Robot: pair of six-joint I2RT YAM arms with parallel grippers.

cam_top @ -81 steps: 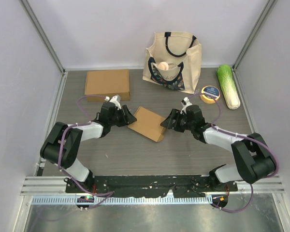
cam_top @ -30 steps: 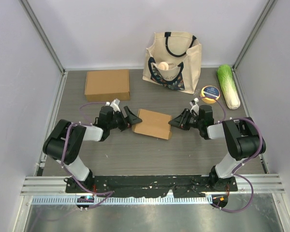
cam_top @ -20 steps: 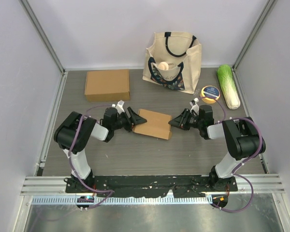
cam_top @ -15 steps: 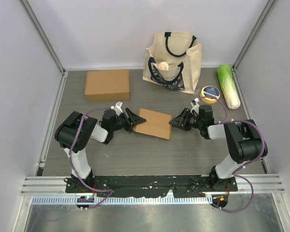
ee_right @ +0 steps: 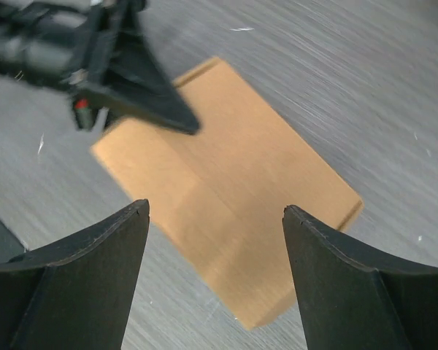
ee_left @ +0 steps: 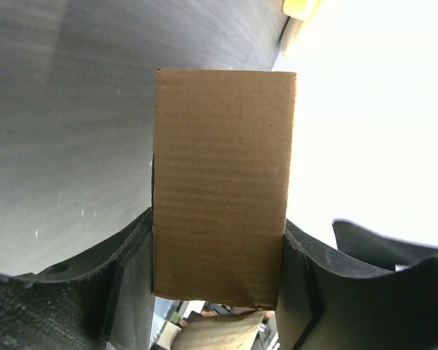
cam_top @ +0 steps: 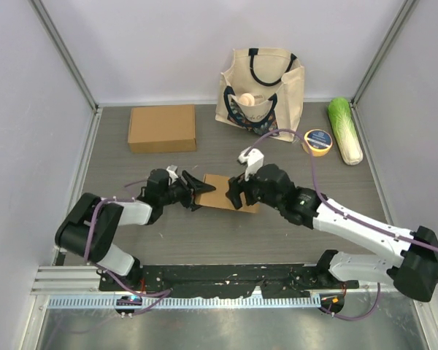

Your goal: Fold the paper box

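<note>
Between left fingers (ee_left: 128, 292), paper box (ee_left: 219, 182); right fingers (ee_right: 80, 284) above

Matt, faintly ribbed cardboard box (ee_left: 220, 186)

**Count of things on the desk (cam_top: 277, 233), by kind**

Cardboard boxes: two, the paper box (cam_top: 223, 191) at the middle and a flat box (cam_top: 162, 128) at the far left. Cloth tote bag (cam_top: 261, 84): one, with one pale round object (cam_top: 246, 98) in its front pocket. Napa cabbage (cam_top: 346, 130): one. Yellow-rimmed round disc (cam_top: 317, 141): one. Robot hands: two, left hand (cam_top: 201, 192) and right hand (cam_top: 236, 197).
</note>
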